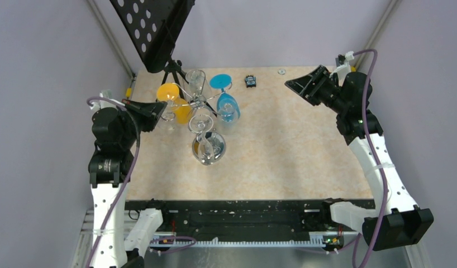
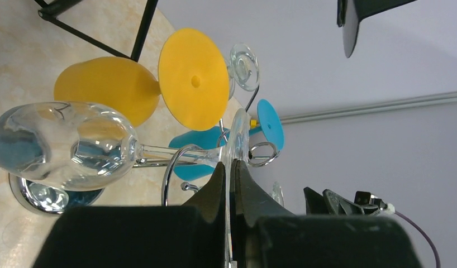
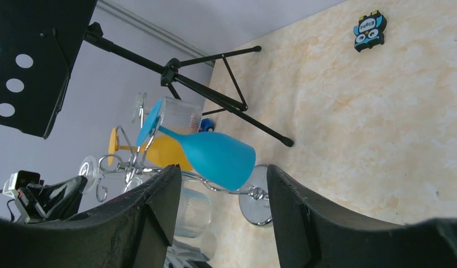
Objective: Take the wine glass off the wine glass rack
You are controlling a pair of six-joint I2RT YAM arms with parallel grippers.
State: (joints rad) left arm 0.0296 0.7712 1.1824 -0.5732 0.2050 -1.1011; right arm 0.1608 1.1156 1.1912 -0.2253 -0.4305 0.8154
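The wine glass rack (image 1: 199, 104), a silver wire tree on a round chrome base (image 1: 208, 149), stands left of the table's middle. An orange glass (image 1: 174, 100), a blue glass (image 1: 227, 104) and clear glasses hang upside down from it. My left gripper (image 1: 157, 113) is at the rack's left side. In the left wrist view the left gripper (image 2: 230, 167) is shut on the foot of a clear wine glass (image 2: 64, 146), whose stem lies across a curled wire arm (image 2: 171, 173). My right gripper (image 1: 302, 87) hovers open at the far right, apart from the rack. In its own view the right gripper (image 3: 220, 176) faces the blue glass (image 3: 215, 156).
A black tripod stand with a perforated plate (image 1: 153, 28) rises behind the rack, its legs (image 3: 232, 106) spreading on the table. A small black figure (image 1: 250, 81) and a small round disc (image 1: 281, 71) lie near the back edge. Walls close in on both sides.
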